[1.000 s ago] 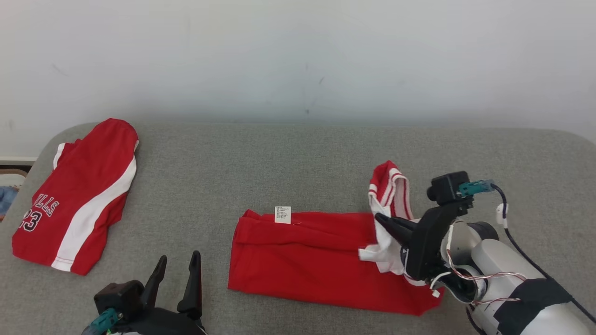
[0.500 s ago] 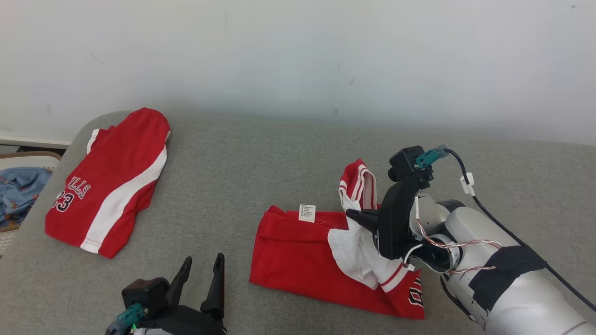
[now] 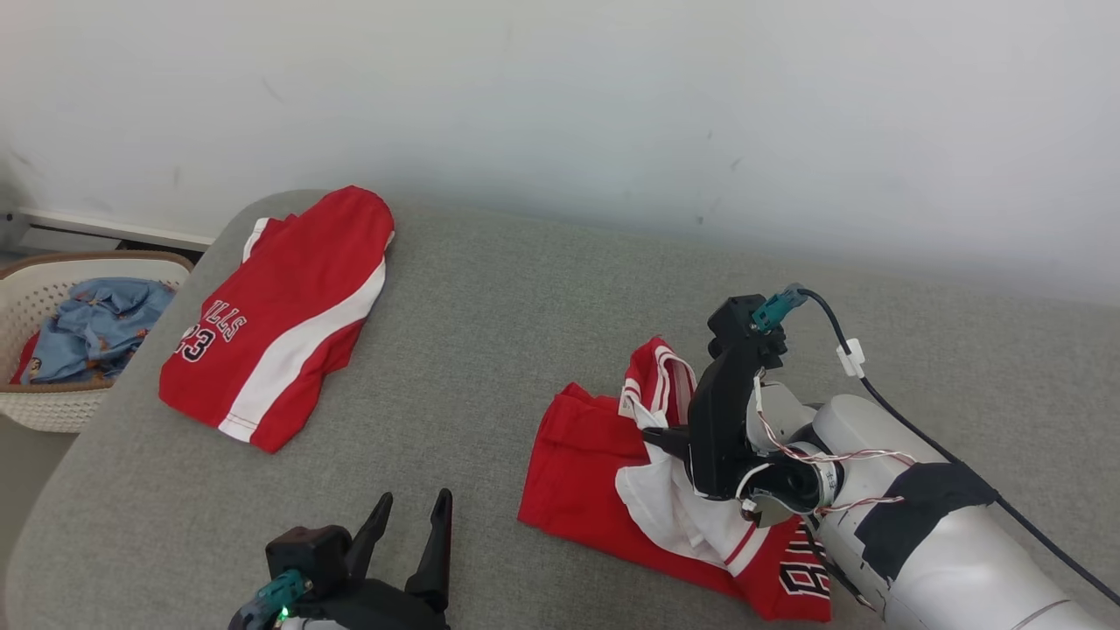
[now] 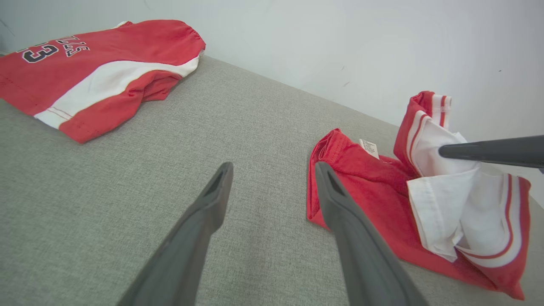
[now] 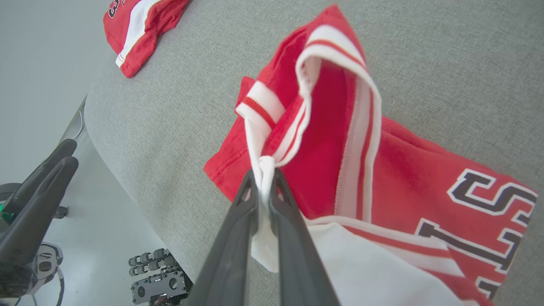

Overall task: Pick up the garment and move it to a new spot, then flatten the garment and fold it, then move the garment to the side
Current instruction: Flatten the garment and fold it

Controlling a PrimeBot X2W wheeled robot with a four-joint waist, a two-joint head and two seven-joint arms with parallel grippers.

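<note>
The garment [image 3: 573,464], a red jersey with white trim and black lettering, lies half folded on the grey cushion at centre right. My right gripper [image 3: 654,435] is shut on its white-trimmed edge and holds that end raised over the red body, white inside showing. In the right wrist view the fingers [image 5: 238,225] pinch a white hem of the garment [image 5: 323,182]. My left gripper [image 3: 411,506] is open and holds nothing, low at the front, left of the garment [image 4: 357,182]. In the left wrist view its fingers [image 4: 212,199] point at bare cushion.
A second red and white folded garment [image 3: 280,315] with "23" lies at the cushion's far left. A pale basket [image 3: 52,411] with blue cloth [image 3: 96,324] stands on the floor past the cushion's left edge. The white wall runs behind the grey cushion [image 3: 490,306].
The head camera has turned left, bringing the basket into view. My right gripper has drawn the held end leftward over the red body, exposing more white lining and the lettering.
</note>
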